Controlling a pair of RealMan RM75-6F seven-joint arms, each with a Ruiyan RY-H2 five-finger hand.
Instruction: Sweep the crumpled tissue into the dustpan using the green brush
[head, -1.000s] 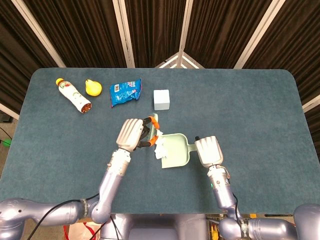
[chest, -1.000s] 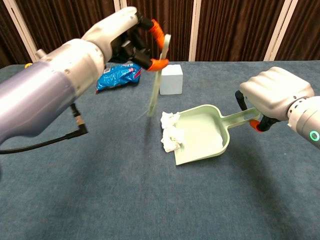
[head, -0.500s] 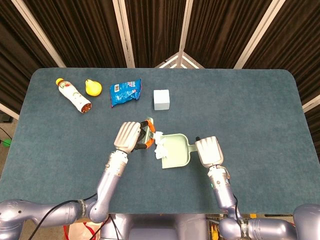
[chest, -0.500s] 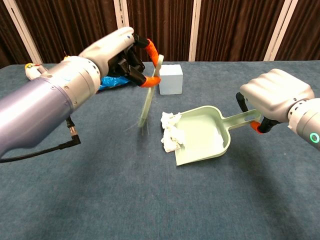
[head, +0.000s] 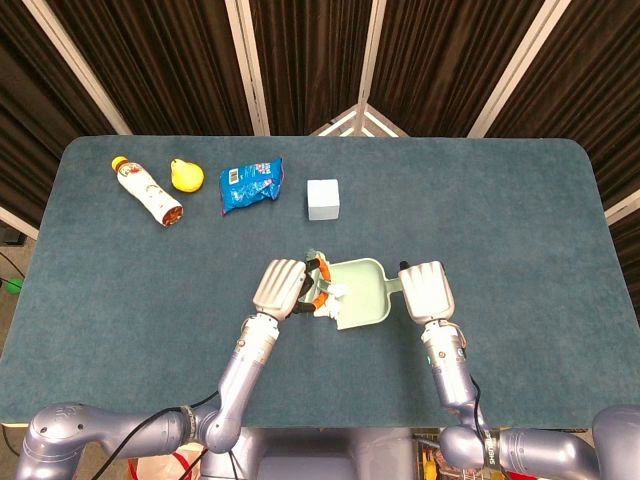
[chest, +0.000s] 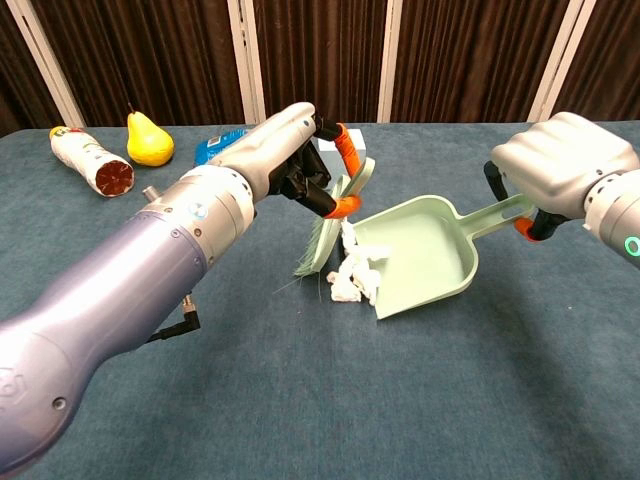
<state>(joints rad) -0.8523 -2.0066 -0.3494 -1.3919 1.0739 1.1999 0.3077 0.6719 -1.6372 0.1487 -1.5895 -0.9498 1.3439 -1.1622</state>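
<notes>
My left hand grips the pale green brush by its handle. The brush leans over, and its bristles touch the table just left of the crumpled white tissue. The tissue lies at the open mouth of the pale green dustpan, partly on its lip. My right hand holds the dustpan's handle, with the handle end raised and the mouth resting on the blue cloth. In the head view the left hand hides most of the brush.
Along the far left of the table lie a bottle, a yellow pear and a blue snack packet. A white cube stands behind the dustpan. Dark curtains close off the back.
My left hand has moved right and down with the brush, from upright and left of the tissue to bristles against it. The dustpan and right hand have shifted slightly right.
</notes>
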